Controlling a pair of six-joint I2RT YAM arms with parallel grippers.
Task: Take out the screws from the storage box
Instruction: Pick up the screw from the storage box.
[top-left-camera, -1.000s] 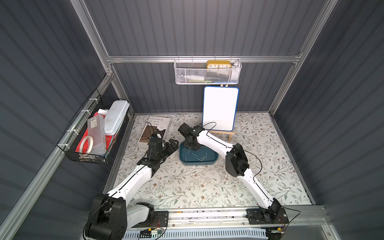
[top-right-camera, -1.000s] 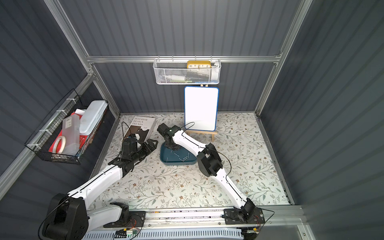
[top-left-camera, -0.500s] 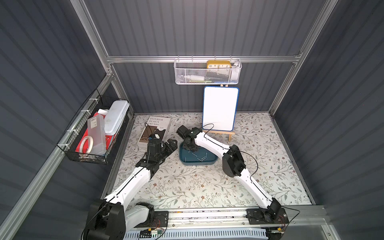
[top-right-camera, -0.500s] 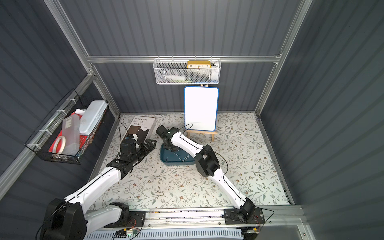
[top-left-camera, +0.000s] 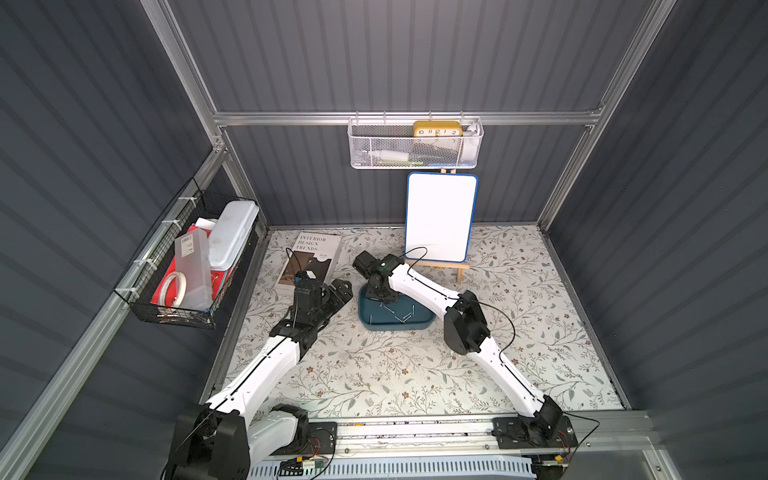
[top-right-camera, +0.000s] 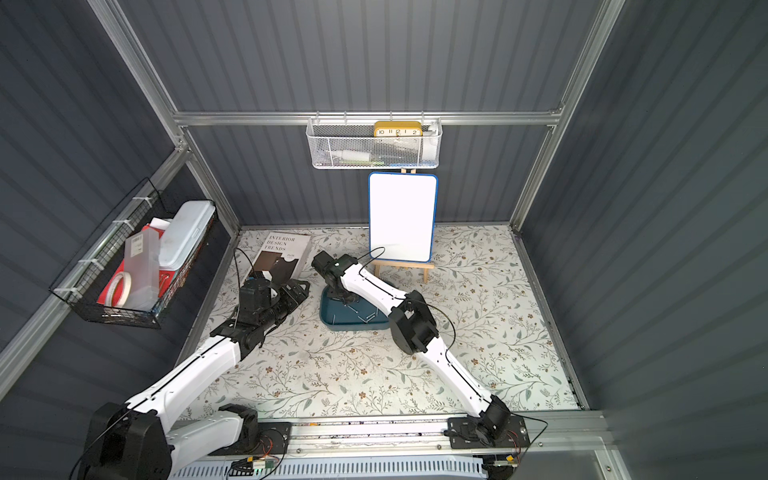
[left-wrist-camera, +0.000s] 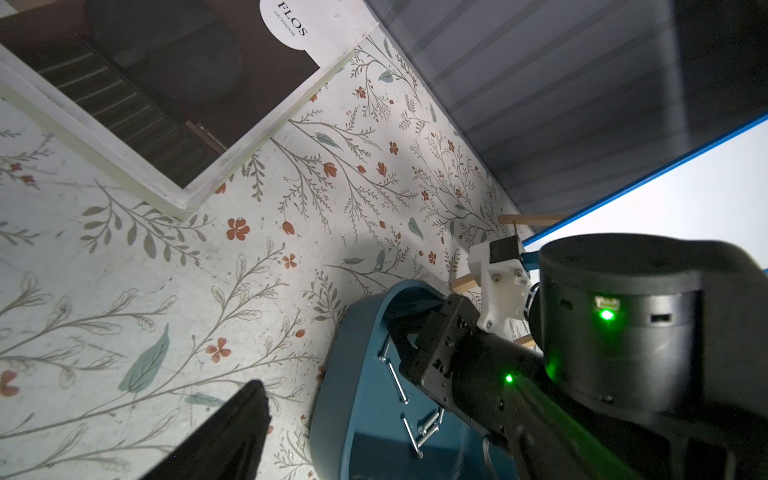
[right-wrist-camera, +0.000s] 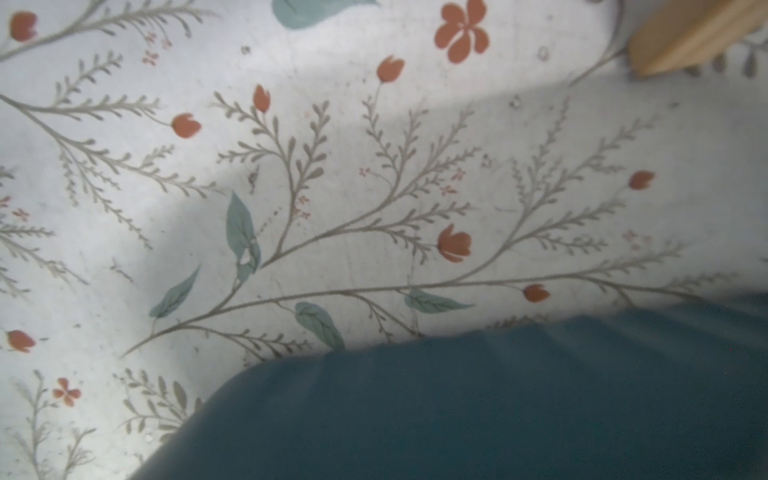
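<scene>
Your tray (top-left-camera: 395, 327) sits on the flowered counter (top-left-camera: 374, 374), just in front of the whiteboard (top-left-camera: 440, 220). Its long axis runs parallel to the whiteboard's face. The screws (top-left-camera: 405, 318) lie flat on the tray floor, mostly in the half away from the whiteboard. In both top views they lie at mixed angles: one points nearly straight toward the whiteboard's side, the others slant, and a few cross.

Your right pincer (top-left-camera: 376, 294) reaches down into the tray by the wall on the whiteboard side, and its jaws are closed tight. In the left wrist view its fingers (left-wrist-camera: 405, 332) stand right beside a screw, but you cannot tell whether one is caught between them.

Your left pincer (top-left-camera: 341, 289) hovers just beside the tray's short end, the one farther from the whiteboard. It stands wide open, with one of its fingers (left-wrist-camera: 241, 424) well apart from the other.
</scene>
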